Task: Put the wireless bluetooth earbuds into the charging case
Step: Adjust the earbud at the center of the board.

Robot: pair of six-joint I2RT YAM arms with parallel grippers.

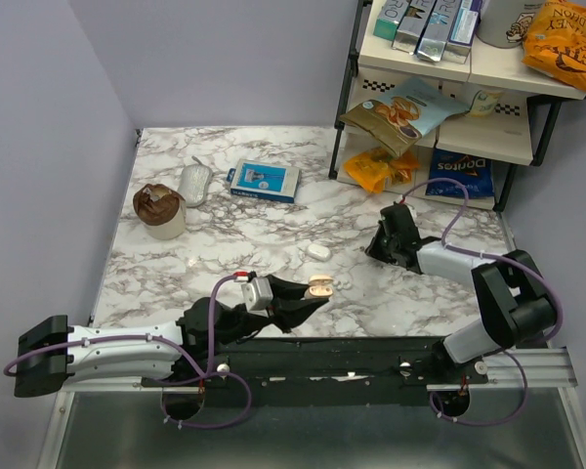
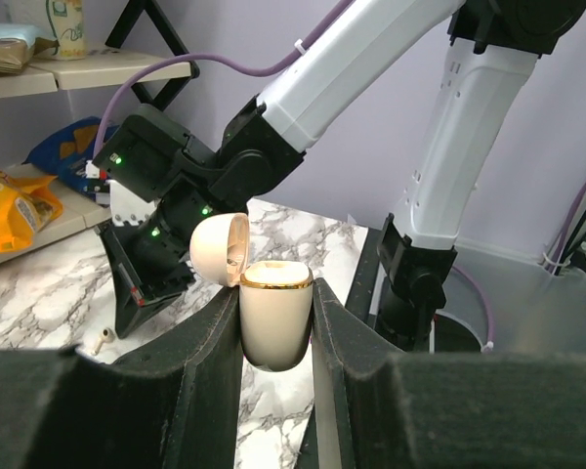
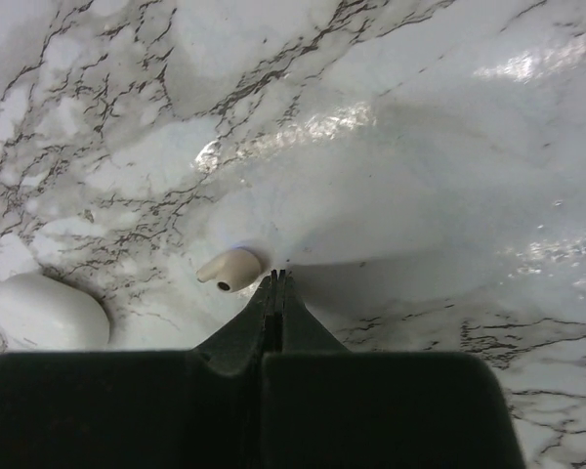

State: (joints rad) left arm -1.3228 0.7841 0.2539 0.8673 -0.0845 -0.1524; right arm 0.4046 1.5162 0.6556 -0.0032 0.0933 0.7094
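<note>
1. L claw: clamped on case, held upright off the table; lid swung open.
2. R claw: fingers together, nothing betw. them; tips down at marble table.
3. Earbud: lies on table just beside R claw tips; contact can't be told.
4. Oval case: white, on table, beyond earbud, apart from it.
5. Rear: blue box; shelf w/ snack bags.
</note>
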